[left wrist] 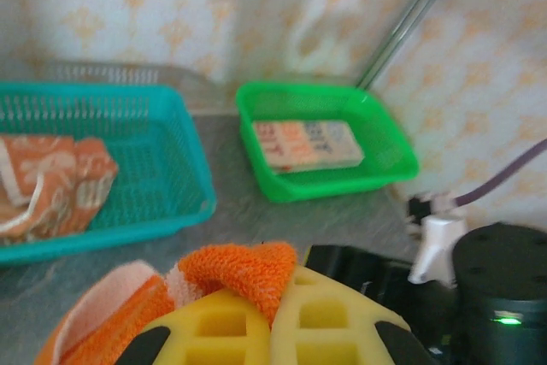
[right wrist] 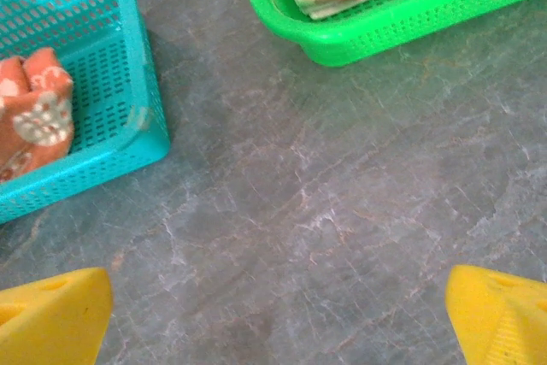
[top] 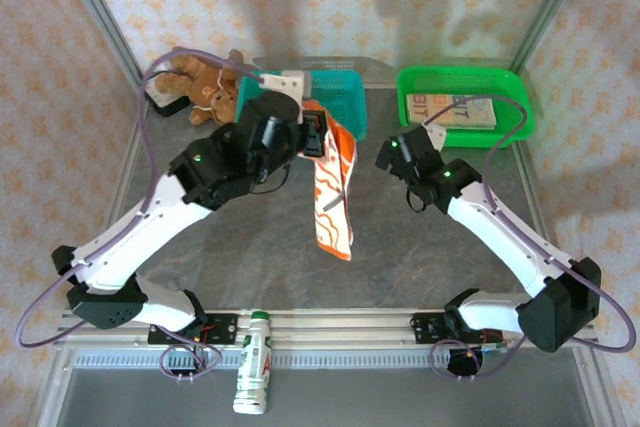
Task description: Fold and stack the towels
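My left gripper (top: pixel 322 135) is shut on the top corner of an orange towel with white prints (top: pixel 335 192), which hangs down over the table in front of the teal basket (top: pixel 345 82). In the left wrist view the yellow fingers (left wrist: pixel 342 314) pinch the orange towel (left wrist: pixel 244 269). A second orange towel (left wrist: pixel 51 185) lies crumpled in the teal basket (left wrist: pixel 192 160). A folded cream towel with orange-red lettering (top: pixel 450 110) rests in the green basket (top: pixel 520 112). My right gripper (top: pixel 385 152) is open above bare table (right wrist: pixel 299 211), between the two baskets.
A brown teddy bear (top: pixel 205 87) sits at the back left beside the teal basket. A white bottle with a green cap (top: pixel 255 362) lies on the front rail. Patterned walls and metal posts close in the back and sides.
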Tool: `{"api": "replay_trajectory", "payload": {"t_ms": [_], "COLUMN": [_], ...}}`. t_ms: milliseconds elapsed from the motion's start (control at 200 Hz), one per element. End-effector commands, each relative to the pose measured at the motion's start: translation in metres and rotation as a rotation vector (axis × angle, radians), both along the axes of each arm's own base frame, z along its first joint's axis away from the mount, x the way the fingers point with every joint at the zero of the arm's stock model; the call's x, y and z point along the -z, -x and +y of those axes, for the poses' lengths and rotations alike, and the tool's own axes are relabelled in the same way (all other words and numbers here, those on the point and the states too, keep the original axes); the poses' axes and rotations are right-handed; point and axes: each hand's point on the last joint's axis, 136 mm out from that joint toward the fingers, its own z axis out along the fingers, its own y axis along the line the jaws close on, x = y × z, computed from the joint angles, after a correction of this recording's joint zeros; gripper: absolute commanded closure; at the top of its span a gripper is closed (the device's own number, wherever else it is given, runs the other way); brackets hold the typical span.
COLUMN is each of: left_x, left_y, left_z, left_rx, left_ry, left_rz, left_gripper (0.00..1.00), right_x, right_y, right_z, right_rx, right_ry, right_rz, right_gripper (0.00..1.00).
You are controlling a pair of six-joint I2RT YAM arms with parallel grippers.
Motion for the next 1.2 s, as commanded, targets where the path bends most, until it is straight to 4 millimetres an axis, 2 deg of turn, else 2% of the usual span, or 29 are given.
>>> {"api": "replay_trajectory", "payload": {"t_ms": [0,75,140,180,235,290,320,385,440,505,601,666,766,856,976,1016,1036,1086,1196], "left_x": [0.037,0.077,0.113,0.131,0.156,0.181,0.192,0.207,0.209,0.207,0.209,0.217,0.237,0.256,0.279,0.287,0.293,0.303,0.318], "left_y": [-0.025,-0.05,-0.074,-0.088,-0.105,-0.121,-0.128,-0.134,-0.135,-0.129,-0.112,-0.094,-0.059,-0.026,0.011,0.019,0.022,0.028,0.038], "left_z": [-0.009,-0.01,-0.004,-0.002,0.008,0.017,0.023,0.032,0.039,0.044,0.047,0.048,0.044,0.03,-0.002,-0.012,-0.017,-0.029,-0.05], "left_rx": [-0.057,-0.068,-0.096,-0.105,-0.127,-0.143,-0.158,-0.166,-0.177,-0.179,-0.169,-0.161,-0.144,-0.122,-0.069,-0.056,-0.047,-0.032,-0.002], "left_ry": [-0.001,-0.031,-0.067,-0.096,-0.168,-0.22,-0.238,-0.269,-0.291,-0.297,-0.255,-0.231,-0.228,-0.233,-0.232,-0.231,-0.235,-0.248,-0.323], "left_rz": [0.044,0.122,0.186,0.211,0.242,0.293,0.324,0.388,0.403,0.399,0.412,0.439,0.486,0.526,0.544,0.552,0.559,0.575,0.584], "left_gripper": [1.0,1.0,1.0,0.94,0.73,0.66,0.59,0.41,0.36,0.34,0.34,0.35,0.39,0.44,0.55,0.57,0.59,0.61,0.67], "right_x": [0.003,0.007,0.009,0.012,0.015,0.02,0.023,0.03,0.038,0.048,0.065,0.077,0.092,0.102,0.109,0.114,0.108,0.108,0.109], "right_y": [0.01,0.012,0.014,0.015,0.016,0.017,0.018,0.02,0.022,0.025,0.032,0.038,0.044,0.049,0.054,0.057,0.058,0.06,0.067], "right_z": [-0.009,-0.008,-0.005,-0.002,0.003,0.01,0.014,0.024,0.031,0.038,0.049,0.054,0.048,0.038,0.028,0.025,0.023,0.02,0.014], "right_rx": [0.032,0.014,-0.002,-0.016,-0.041,-0.075,-0.097,-0.145,-0.178,-0.216,-0.27,-0.29,-0.265,-0.226,-0.194,-0.183,-0.181,-0.174,-0.167], "right_ry": [0.01,0.01,0.008,0.001,-0.014,-0.036,-0.047,-0.076,-0.093,-0.116,-0.16,-0.183,-0.176,-0.155,-0.137,-0.126,-0.134,-0.128,-0.119], "right_rz": [0.003,0.021,0.035,0.046,0.06,0.072,0.08,0.099,0.119,0.141,0.175,0.2,0.225,0.235,0.241,0.252,0.231,0.229,0.23], "right_gripper": [0.01,0.01,0.01,0.01,0.01,0.01,0.01,0.01,0.01,0.01,0.12,0.17,0.19,0.19,0.18,0.18,0.18,0.17,0.17]}}
